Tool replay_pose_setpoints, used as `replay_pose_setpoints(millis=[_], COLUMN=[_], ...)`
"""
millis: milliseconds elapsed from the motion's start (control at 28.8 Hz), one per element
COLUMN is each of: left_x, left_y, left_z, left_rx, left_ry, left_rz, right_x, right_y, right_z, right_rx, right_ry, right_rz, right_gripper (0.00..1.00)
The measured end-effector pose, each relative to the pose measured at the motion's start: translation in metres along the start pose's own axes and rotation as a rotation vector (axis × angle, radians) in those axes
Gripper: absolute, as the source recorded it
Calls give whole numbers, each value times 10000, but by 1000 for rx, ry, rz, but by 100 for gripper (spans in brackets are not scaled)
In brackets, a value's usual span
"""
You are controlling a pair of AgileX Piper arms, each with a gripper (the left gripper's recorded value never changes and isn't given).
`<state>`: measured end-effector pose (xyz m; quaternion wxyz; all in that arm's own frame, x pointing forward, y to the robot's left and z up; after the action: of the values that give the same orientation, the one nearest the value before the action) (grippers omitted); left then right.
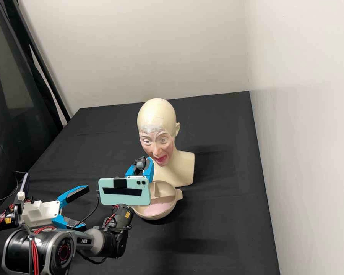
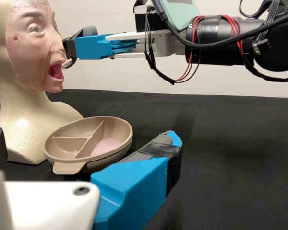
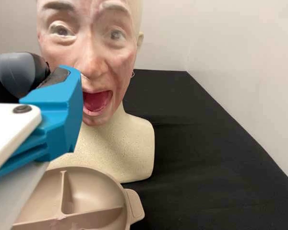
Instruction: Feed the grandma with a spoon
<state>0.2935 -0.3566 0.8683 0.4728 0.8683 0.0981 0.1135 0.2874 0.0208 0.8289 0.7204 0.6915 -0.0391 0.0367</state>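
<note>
While the right gripper [image 1: 142, 168] clenches the one spoon [image 3: 19, 72] by its grey handle, we see the spoon's tip just beside the open mouth of the one head [image 1: 160, 141]; whether it touches the lips we cannot tell. In the high view this gripper sits at the head's seven o'clock. We count two arms and two grippers. The left gripper [image 1: 80, 208] hangs low over the bench [image 1: 218, 152] at nine o'clock from the bowl [image 1: 165, 190], apart from it, its fingers released and grasping nothing. We count one bowl, split into three compartments, with a pink layer [image 1: 158, 209] in one. It stands at the head's six o'clock, just beside the bust. One mint phone [image 1: 125, 191] rides on the right arm. The bench is covered in black. White walls [image 1: 141, 46] close it at twelve and three o'clock, and a dark panel [image 1: 11, 95] stands at nine.
</note>
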Motion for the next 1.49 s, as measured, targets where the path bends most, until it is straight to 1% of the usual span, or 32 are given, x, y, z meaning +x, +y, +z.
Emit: replay_pose_setpoints(millis=[173,347,589,901,1179,1248,1352,1422,1491], left_x=[0,0,0,0,0,0,0,0,0], left_y=[0,0,0,0,0,0,0,0,0], left_z=[0,0,0,0,0,0,0,0,0], left_rx=[0,0,0,0,0,0,0,0,0], left_ry=[0,0,0,0,0,0,0,0,0], left_rz=[0,0,0,0,0,0,0,0,0], right_x=[20,57,83,94,94,95,103,118,118], right_y=[37,90,106,96,42,32,9,1,-2], right_z=[16,22,62,74,22,18,50,65,68], right_rx=[-1,2,1,1,4,0,0,-8,-9], right_ry=[-5,-8,-20,-27,-11,-11,-28,-39,-41], right_rz=[15,39,46,39,21,18,13,11,9], right_gripper=[0,0,0,0,0,0,0,0,0])
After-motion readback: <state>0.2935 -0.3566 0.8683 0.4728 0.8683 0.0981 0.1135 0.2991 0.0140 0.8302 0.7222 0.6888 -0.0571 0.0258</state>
